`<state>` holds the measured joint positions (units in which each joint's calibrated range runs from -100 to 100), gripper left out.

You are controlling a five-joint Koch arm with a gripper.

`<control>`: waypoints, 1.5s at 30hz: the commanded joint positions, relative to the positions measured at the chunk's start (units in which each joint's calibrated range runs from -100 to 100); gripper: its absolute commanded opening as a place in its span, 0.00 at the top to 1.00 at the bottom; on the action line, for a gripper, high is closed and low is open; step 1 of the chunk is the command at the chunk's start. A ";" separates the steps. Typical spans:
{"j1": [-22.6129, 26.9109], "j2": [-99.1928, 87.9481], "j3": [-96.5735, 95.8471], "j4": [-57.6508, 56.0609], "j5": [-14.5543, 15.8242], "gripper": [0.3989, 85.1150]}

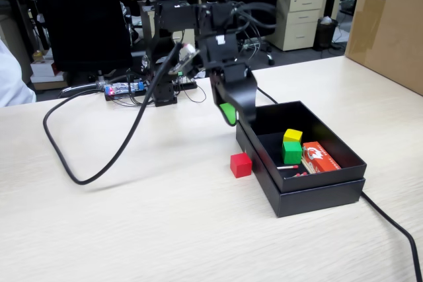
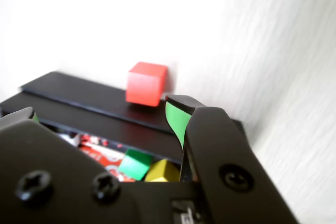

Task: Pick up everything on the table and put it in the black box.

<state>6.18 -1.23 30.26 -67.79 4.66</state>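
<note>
A red cube (image 1: 240,164) (image 2: 147,83) rests on the pale table (image 1: 132,229), just outside the left wall of the black box (image 1: 317,193) (image 2: 94,98) as the fixed view shows it. Inside the box lie a yellow cube (image 1: 293,136) (image 2: 163,171) and a green cube (image 1: 291,152) (image 2: 135,163), touching each other. My gripper (image 1: 236,115) (image 2: 102,111) hangs over the box's far-left corner, above and behind the red cube. It is open, its green-padded jaws spread wide with nothing between them.
A red-and-white matchbox (image 1: 320,158) (image 2: 100,153) and loose matchsticks (image 1: 287,167) also lie in the box. A thick black cable (image 1: 99,170) loops over the table at left, and another (image 1: 396,229) runs off at right. A brown carton (image 1: 390,24) stands at back right.
</note>
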 commanded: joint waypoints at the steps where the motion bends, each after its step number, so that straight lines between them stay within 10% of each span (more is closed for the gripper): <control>1: -0.10 -1.24 0.38 -0.07 -0.29 0.43; 20: 1.66 22.06 9.09 0.19 0.54 0.45; 27: 2.15 25.96 10.81 0.19 0.24 0.63; 31: 1.95 26.53 12.35 0.27 0.54 0.98; 45: -0.29 -5.83 8.45 -0.16 -0.98 1.00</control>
<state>5.64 4.60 36.83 -67.79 4.86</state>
